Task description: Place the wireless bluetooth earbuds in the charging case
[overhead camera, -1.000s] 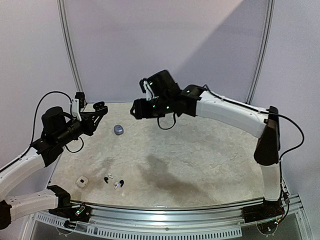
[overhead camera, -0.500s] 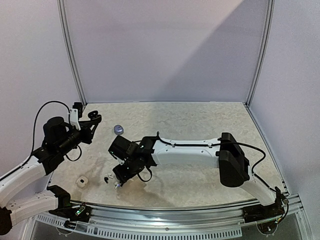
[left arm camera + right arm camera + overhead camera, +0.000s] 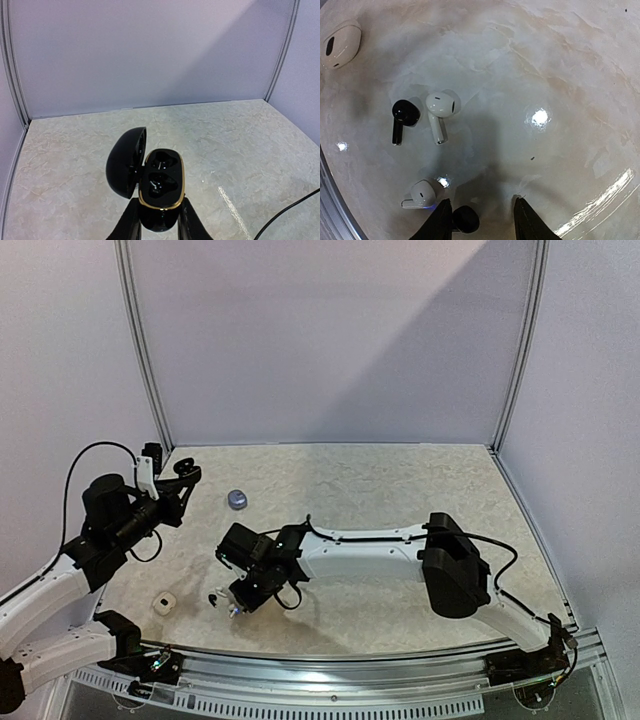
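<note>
Black bud [image 3: 465,219] looks tiny, slick, weightless, so pinch the bulb; right end effector [image 3: 482,201] sits apart around it, left end effector [image 3: 157,210] clamps case [image 3: 160,182].

- Top view: soft, even light; a diagonal shade falls across the back wall [image 3: 300,340].
- Right wrist view: white glare spots on the glossy table [image 3: 570,75], edges bent by the lens.
- Left wrist view: sharp; the black charging case [image 3: 161,186] reads dark.
</note>
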You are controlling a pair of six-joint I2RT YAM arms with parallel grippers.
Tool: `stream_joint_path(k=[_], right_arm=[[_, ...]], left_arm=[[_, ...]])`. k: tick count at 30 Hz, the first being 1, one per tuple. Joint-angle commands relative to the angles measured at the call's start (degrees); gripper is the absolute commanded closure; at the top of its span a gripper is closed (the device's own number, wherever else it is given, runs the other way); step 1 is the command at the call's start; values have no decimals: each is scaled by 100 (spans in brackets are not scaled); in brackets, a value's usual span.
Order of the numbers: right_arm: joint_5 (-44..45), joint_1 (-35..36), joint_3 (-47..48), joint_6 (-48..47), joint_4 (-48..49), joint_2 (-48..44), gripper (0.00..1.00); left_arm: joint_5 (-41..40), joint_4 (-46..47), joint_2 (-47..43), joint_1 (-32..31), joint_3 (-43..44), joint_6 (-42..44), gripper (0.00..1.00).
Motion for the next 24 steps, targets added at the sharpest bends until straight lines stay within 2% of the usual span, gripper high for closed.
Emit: stream_joint_path(k=[1, 7, 14, 20, 24], right_arm=[[-52, 35, 128, -130, 105, 198, 62], [-61, 103, 129, -268, -200, 207, 66], [-36, 203, 119, -675, -722, 143, 62], [313, 206, 80, -923, -1150, 125, 64], [382, 194, -212, -1032, -1130, 9, 71]], left_arm=[[10, 145, -20, -21, -106, 83, 100], [121, 148, -1, -21, -105, 121, 100], [130, 155, 17, -21, -118, 127, 100], [155, 157, 25, -21, -108, 158, 100], [167, 156, 41, -23, -113, 162, 100]])
